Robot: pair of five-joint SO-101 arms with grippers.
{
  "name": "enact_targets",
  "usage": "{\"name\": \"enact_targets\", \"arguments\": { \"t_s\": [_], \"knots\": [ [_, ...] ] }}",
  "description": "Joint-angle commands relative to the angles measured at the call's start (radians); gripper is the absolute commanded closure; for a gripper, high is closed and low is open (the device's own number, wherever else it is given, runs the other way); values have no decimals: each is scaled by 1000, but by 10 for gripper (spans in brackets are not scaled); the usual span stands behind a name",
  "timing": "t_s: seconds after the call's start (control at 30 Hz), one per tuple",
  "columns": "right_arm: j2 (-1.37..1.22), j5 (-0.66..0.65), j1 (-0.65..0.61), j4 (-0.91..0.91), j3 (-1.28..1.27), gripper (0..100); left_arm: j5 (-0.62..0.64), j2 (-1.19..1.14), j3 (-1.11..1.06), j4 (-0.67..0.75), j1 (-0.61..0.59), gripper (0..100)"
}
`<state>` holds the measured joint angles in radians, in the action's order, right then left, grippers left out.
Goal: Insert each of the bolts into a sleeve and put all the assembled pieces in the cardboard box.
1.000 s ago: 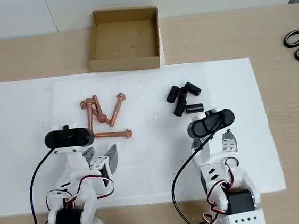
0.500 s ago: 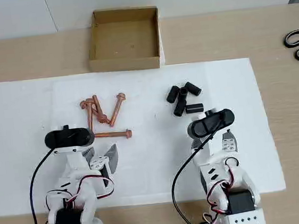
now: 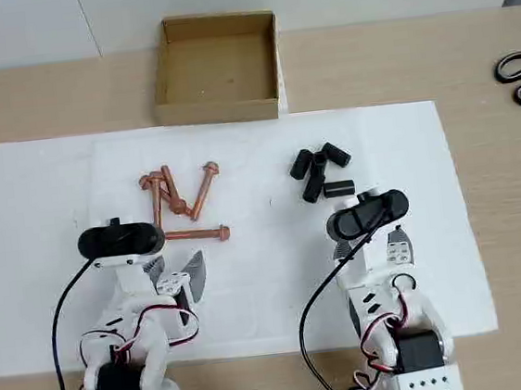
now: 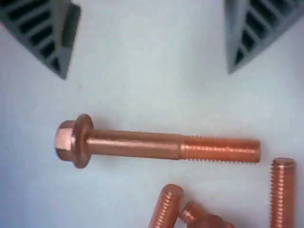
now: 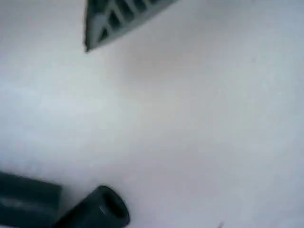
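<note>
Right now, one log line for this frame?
left gripper: open, facing lone copper bolt | right arm: near black sleeves | parts: unassembled, outside cardboard box

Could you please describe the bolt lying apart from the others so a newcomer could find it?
On the white sheet covering the table, find the cluster of copper bolts in front of the left arm. The bolt you mean sits at that cluster's near edge, closest to the left tool. Its neighbours point roughly toward the cardboard box; it alone lies crosswise.
</note>
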<state>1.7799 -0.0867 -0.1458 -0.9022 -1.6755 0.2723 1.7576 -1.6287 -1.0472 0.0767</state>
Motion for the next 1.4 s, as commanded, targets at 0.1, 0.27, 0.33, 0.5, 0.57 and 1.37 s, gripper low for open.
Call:
{"name": "enact_targets", "arguments": {
  "t_s": [0.1,0.27,0.33,0.5,0.57,1.37],
  "knots": [
    [7,-6,-1,-1,-6,742,0,11,4,23,-5,797],
    [7,-6,-1,-1,-6,742,0,11,4,23,-5,797],
    [7,-6,-1,-1,-6,742,0,11,4,23,-5,797],
    [7,-6,-1,-1,-6,742,0,11,4,23,-5,797],
    [7,-6,-1,-1,-6,742,0,11,4,23,-5,797],
    [7,-12,8,-8,9,742,3,9,19,3,-29,797]
  ]
}}
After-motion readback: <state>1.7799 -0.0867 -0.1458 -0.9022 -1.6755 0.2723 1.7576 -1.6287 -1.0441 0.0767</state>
